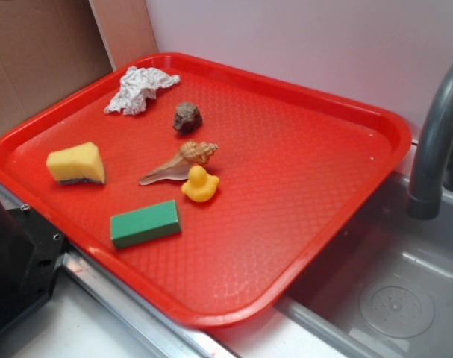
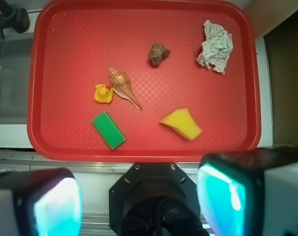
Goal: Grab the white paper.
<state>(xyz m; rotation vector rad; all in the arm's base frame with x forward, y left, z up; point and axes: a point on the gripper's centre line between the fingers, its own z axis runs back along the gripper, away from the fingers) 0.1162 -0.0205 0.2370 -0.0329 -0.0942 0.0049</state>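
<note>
The white paper is a crumpled wad lying in the far left corner of the red tray; in the wrist view it sits at the tray's upper right. My gripper hangs high over the near edge of the tray, well short of the paper. Its two fingers stand wide apart, open, with nothing between them. The gripper is not seen in the exterior view.
On the tray also lie a brown rock, a seashell, a yellow duck, a green block and a yellow sponge wedge. A sink with a grey faucet lies to the right.
</note>
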